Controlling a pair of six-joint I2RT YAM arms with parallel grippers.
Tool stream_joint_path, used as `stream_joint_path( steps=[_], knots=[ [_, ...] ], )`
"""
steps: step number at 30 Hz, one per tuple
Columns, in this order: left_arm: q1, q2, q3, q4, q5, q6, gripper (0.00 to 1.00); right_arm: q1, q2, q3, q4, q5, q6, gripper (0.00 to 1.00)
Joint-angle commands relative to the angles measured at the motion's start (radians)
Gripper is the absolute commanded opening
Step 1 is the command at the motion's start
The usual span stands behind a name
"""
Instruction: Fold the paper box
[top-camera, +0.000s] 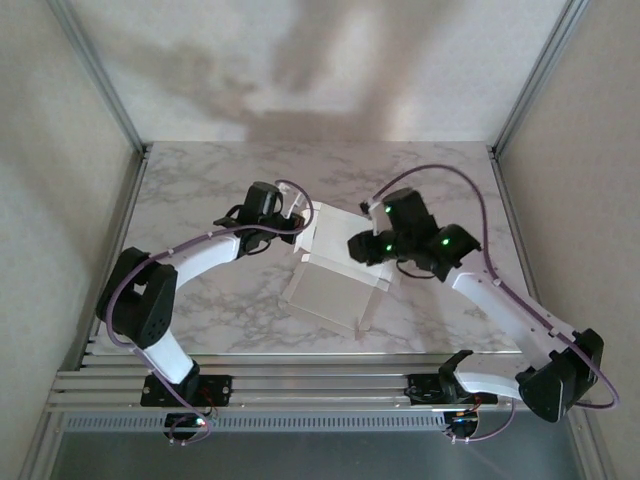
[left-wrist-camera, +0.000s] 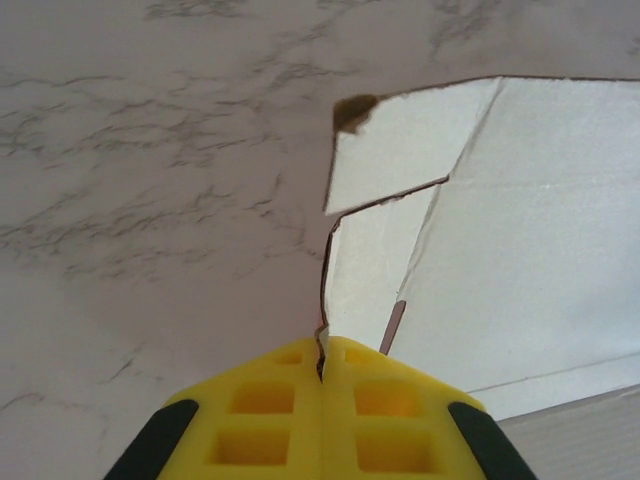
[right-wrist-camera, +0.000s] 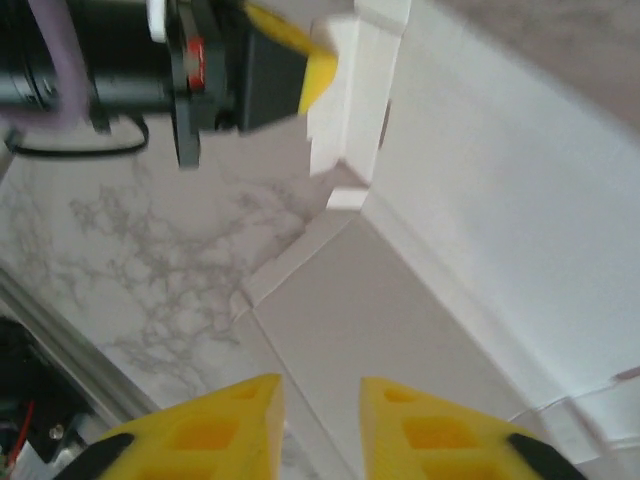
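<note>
The left claw is nearest the lens in its own wrist view. Its yellow fingers are pressed flat together, with the thin edge of the paper box pinched in the seam between them. It has the card by a side wall, just below a small flap that juts out over the marble table.

From above, the box sits near the middle of the table, between the two arms. It is open and white side up, its walls partly raised and not yet locked. The left claw is at its far left corner, and the right claw hangs over its right side. The right claw's fingers stand a narrow gap apart. Nothing shows between them, and a flat white panel with creases lies beyond.

The fold looks to be midway, with one wall held up while the other arm gets ready to work. The next move probably calls for the right claw to come down on a crease or the nearby wall and press or tuck it, while the left keeps a steady hold. The card is thin, so a hard pull could buckle it or slide the whole box.
</note>
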Motion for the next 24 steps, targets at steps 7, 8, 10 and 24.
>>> stream_joint_path(
  steps=[7,8,10,24],
  knots=[
    [0.019,-0.046,-0.043,0.062,-0.071,-0.035,0.02,0.236,0.128,-0.261,0.311,0.197,0.246,0.0],
    [0.022,-0.047,-0.045,0.065,-0.072,-0.034,0.02,0.249,0.149,-0.275,0.338,0.204,0.26,0.0],
    [0.026,-0.048,-0.048,0.067,-0.067,-0.034,0.02,0.273,0.187,-0.292,0.381,0.209,0.276,0.0],
    [0.031,-0.097,-0.108,0.086,-0.038,-0.052,0.02,0.352,0.406,-0.333,0.501,0.317,0.441,0.0]
  ],
)
